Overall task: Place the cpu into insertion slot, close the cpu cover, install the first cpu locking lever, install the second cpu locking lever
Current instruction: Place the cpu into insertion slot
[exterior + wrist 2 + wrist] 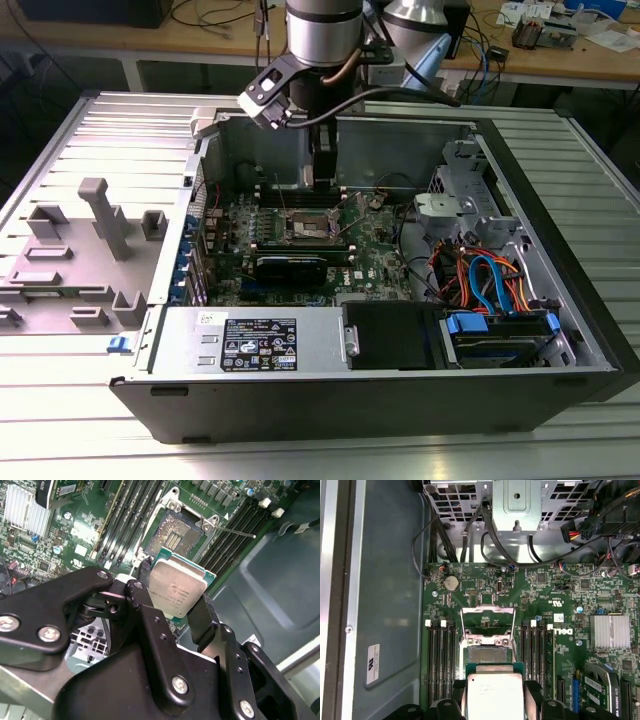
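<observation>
- An open desktop computer case (560, 300), black outside and grey metal inside, lies on its side on a ribbed silvery metal surface (300, 450). The arm reaches down into it from above.
- The black jointed end effector (322, 178) hangs low over the middle of the green motherboard (385, 260).
- In both wrist views the end effector (175, 592) (495, 694) is clenched on the cpu (177, 587) (495, 697), a small flat square chip with a dull silver metal top. Its 2 black fingers (200, 617) press on opposite edges of the chip.
- The cpu is up off the board, just beside the insertion slot (175, 535) (488, 655), and is not seated in it.
- The insertion slot is a small square socket with a grey metal rim, and its brownish-gold contact field lies bare.
- The cpu cover (488, 610), a thin silver-grey metal frame with a large square window, stands swung open at the slot's edge farthest from the cpu.
- Long black memory slots (440, 660) run in 2 banks, 1 on each side of the socket.
- In the second wrist view a thin bare metal lever rod (235, 531) sticks out from the socket over 1 bank.
- A grey plastic fixture (100, 215) with upright posts sits on the surface, at the exterior view's left of the case.
</observation>
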`<state>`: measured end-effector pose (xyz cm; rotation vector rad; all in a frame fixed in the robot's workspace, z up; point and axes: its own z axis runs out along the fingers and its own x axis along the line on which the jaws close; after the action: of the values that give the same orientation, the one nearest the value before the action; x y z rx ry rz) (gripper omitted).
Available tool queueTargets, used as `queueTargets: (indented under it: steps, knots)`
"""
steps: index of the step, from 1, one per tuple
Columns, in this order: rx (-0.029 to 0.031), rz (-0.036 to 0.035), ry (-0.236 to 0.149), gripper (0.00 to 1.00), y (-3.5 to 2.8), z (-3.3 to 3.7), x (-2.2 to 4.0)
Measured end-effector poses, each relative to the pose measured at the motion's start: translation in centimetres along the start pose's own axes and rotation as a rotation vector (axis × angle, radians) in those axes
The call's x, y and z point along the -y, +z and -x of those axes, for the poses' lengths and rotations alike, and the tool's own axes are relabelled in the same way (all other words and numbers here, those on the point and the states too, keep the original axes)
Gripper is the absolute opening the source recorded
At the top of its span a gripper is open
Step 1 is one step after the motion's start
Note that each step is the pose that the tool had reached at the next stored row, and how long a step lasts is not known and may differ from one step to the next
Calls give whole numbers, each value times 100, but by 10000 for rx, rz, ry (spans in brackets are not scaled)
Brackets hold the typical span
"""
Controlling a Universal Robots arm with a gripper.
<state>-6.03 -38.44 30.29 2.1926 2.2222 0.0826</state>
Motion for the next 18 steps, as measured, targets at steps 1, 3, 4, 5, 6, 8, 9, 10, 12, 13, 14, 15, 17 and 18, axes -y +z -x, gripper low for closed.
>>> queueTargets:
  steps: [1,3,4,5,6,8,9,10,12,13,14,15,17,18]
  knots:
    - [0,0,1,55,24,0,2]
    - [1,0,2,55,47,1,3]
    - [3,-1,2,55,50,1,3]
    - [4,-2,2,55,50,1,3]
    - [1,0,-3,55,63,1,5]
    - [1,-1,-7,55,63,1,5]
    - [1,-1,-7,55,63,1,5]
    - [0,-1,-8,55,63,1,5]
    - [2,-1,-8,55,64,2,5]
    - [1,-1,-8,55,65,2,5]
    - [0,0,-8,55,67,1,5]
    - [-2,1,-8,55,72,1,5]
    - [0,0,-8,55,84,2,6]
    - [0,0,-8,55,89,2,6]
